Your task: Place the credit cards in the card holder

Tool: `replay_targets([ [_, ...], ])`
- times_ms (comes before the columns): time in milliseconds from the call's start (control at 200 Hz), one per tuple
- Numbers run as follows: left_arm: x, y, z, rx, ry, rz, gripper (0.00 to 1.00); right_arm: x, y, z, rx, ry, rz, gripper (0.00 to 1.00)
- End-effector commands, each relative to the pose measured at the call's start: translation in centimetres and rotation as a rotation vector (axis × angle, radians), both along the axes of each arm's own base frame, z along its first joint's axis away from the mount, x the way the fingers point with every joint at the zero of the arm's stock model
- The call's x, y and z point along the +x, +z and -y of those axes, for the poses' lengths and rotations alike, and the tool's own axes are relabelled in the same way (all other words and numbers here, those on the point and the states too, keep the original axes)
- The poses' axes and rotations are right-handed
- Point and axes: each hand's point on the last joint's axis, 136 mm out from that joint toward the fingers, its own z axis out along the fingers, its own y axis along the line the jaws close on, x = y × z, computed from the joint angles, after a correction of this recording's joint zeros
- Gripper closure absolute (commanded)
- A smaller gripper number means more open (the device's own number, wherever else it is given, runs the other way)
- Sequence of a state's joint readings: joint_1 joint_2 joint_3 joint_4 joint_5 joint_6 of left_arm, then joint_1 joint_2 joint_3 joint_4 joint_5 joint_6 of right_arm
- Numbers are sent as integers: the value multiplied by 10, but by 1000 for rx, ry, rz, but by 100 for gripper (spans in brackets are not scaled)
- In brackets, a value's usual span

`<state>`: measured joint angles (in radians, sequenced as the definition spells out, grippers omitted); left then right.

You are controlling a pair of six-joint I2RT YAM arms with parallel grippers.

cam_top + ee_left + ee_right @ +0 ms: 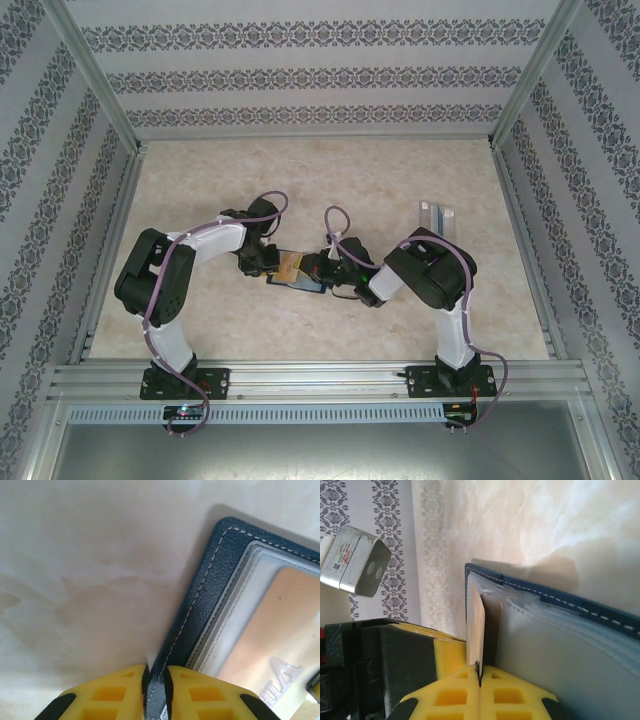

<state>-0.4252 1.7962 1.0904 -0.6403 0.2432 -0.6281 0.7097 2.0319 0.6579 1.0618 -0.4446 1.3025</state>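
Navy card holder [303, 283] lies mid-tabletop [330, 180] in the top view, largely covered by the two arms meeting over it; a sliver of orange-yellow card [290, 265] shows. Left wrist view: the left end effector [156, 675] pinches the holder's stitched edge, with the card blurred behind a clear sleeve and cut off by the frame. Right wrist view: the right end effector [480, 672], pads pressed together, nips the card edge-on at the holder's mouth; how deep it sits is hidden.

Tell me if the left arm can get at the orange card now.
Probably not: the left gripper is clamped on the card holder's edge, and the right gripper pinches the orange card itself.
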Motion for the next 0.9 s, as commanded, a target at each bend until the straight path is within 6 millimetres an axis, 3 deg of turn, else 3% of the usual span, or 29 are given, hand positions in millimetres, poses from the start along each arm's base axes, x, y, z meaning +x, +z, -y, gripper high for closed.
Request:
replay_targets([
  [0, -8, -7, 14, -67, -25, -37, 79, -7, -2, -14, -11, 34, 13, 91],
  [320, -11, -10, 12, -58, -23, -44, 79, -14, -2, 8, -115, 25, 36, 78],
  [894, -11, -11, 11, -54, -25, -45, 79, -22, 1, 16, -173, 33, 40, 77],
])
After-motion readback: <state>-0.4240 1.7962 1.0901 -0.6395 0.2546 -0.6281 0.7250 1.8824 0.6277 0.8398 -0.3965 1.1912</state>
